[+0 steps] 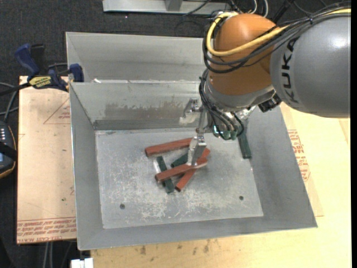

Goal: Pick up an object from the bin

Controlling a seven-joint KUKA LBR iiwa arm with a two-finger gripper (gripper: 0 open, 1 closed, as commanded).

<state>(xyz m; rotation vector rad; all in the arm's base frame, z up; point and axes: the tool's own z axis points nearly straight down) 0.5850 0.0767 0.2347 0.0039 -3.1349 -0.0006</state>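
My gripper [194,156] reaches down from under the orange cover into a small heap of bars in the middle of the bin. Its tip stands among them, right of a long red-brown bar [166,147] that lies across the heap's top. Just right of the tip is a short red-brown bar [203,157]. Below it, another red-brown bar [174,174] lies slanted over a dark green bar [162,167]. A second dark green piece [180,163] shows just left of the tip. Whether any bar is between the jaws is hidden.
A single dark green bar [244,146] lies apart against the bin's right slope, under the arm. The arm and its cables hang over the bin's upper right part.
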